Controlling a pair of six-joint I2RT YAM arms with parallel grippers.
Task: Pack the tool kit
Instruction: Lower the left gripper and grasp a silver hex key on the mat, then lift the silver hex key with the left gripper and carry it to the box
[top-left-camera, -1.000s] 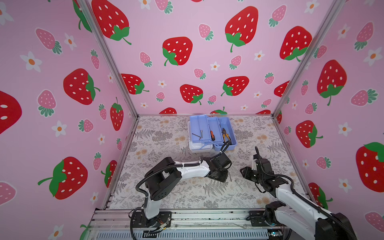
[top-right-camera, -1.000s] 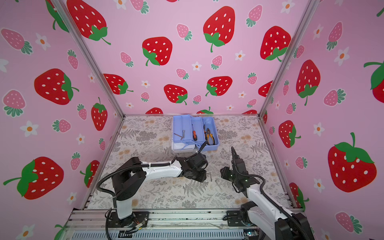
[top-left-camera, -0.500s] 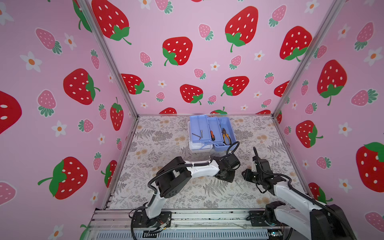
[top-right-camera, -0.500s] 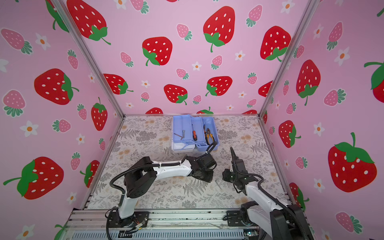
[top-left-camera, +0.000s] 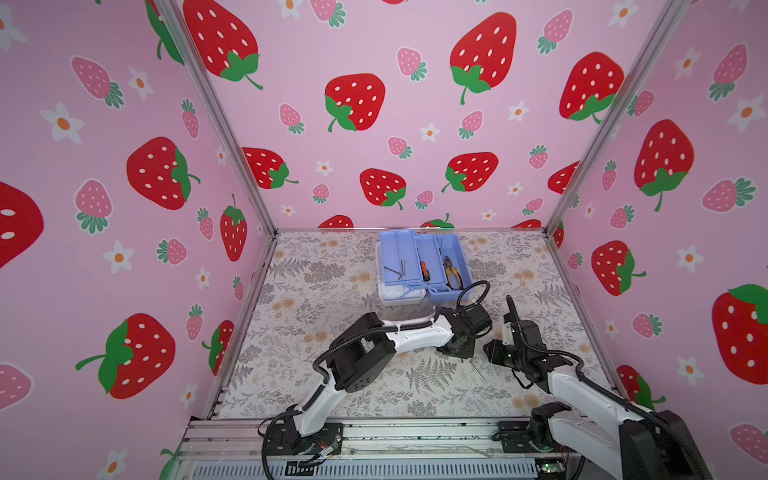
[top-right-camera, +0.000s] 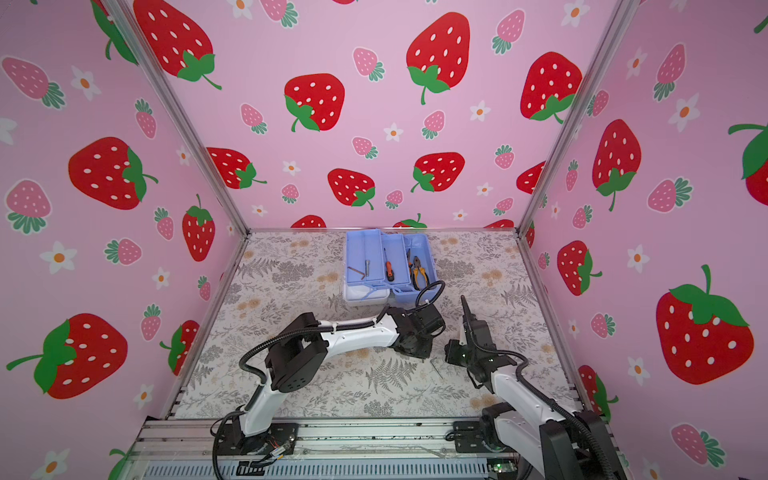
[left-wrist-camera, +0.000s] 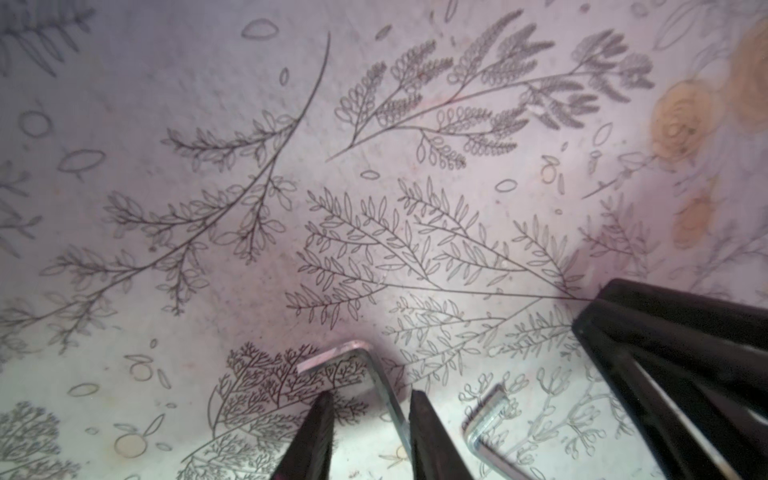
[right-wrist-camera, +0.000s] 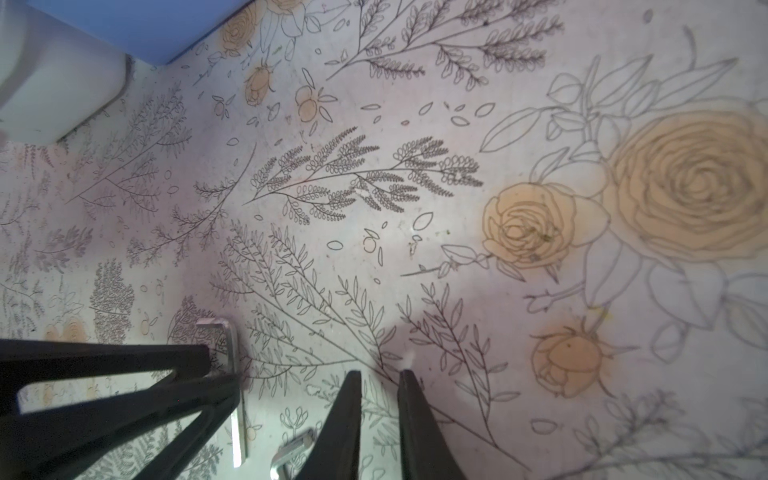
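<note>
The tool kit (top-left-camera: 392, 249) sits open at the back of the bench (top-left-camera: 316, 299) while your left hand (left-wrist-camera: 370, 395), jaws narrowly apart, straddles a hex key (left-wrist-camera: 332, 356), seemingly unpinched, so closing off-centre could flick it toward your barely open, empty right hand (right-wrist-camera: 379, 376).

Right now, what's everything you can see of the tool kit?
The tool kit stands open at the back of the floral mat. It looks plastic: periwinkle-blue trays fanned out side by side, a white part showing under the front left. The left tray holds an L-shaped hex key and a bolt, the middle one an orange-handled screwdriver, the right compartment orange-handled pliers. It rests on the mat; nothing grips it. No handle or latch can be made out.
</note>
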